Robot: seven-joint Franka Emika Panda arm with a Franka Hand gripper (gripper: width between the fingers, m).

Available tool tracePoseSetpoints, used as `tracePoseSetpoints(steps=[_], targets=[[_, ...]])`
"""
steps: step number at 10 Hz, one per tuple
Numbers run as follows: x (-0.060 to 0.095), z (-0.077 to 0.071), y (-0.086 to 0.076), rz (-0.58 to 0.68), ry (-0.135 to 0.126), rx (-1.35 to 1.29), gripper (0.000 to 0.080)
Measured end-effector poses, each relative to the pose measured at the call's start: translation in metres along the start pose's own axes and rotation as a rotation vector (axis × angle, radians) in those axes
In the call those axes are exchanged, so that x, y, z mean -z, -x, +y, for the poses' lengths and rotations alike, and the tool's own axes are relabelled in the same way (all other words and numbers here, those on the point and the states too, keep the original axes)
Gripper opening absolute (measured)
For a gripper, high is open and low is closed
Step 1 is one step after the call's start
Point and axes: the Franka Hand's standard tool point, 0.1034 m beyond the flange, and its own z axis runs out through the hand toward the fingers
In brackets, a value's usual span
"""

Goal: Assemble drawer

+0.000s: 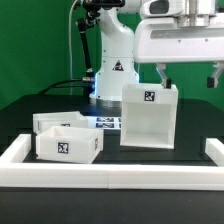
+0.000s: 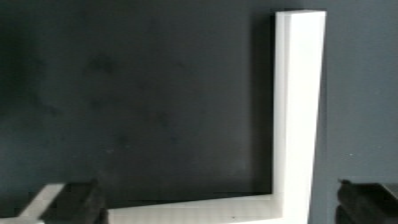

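The tall white case [image 1: 150, 115] stands upright on the black table at the exterior view's right, with a square tag on its facing wall. Two shallow white trays lie at the left, one in front [image 1: 66, 144] and one behind it [image 1: 52, 122]. My gripper [image 1: 189, 74] hangs open and empty above the border wall's right corner, to the right of the case in the exterior view, not touching it. In the wrist view a white L-shaped edge [image 2: 299, 100], apparently the border wall's corner, runs between my spread dark fingers [image 2: 61, 206]; the gripper [image 2: 214, 208] holds nothing.
The marker board [image 1: 106, 123] lies flat between the trays and the case. A long low white border wall [image 1: 110, 172] runs along the front and up both sides. The robot's base [image 1: 112, 70] stands behind.
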Motion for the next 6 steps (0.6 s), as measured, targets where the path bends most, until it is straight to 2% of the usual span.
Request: tracePoseSetpoints(steps=[2,6], targets=[[0.0071,0.006,0.0215,0.005,0.007,-0.001,0.065],[0.0048,0.0052,0.021,0.001,0.006,0.0,0.065]])
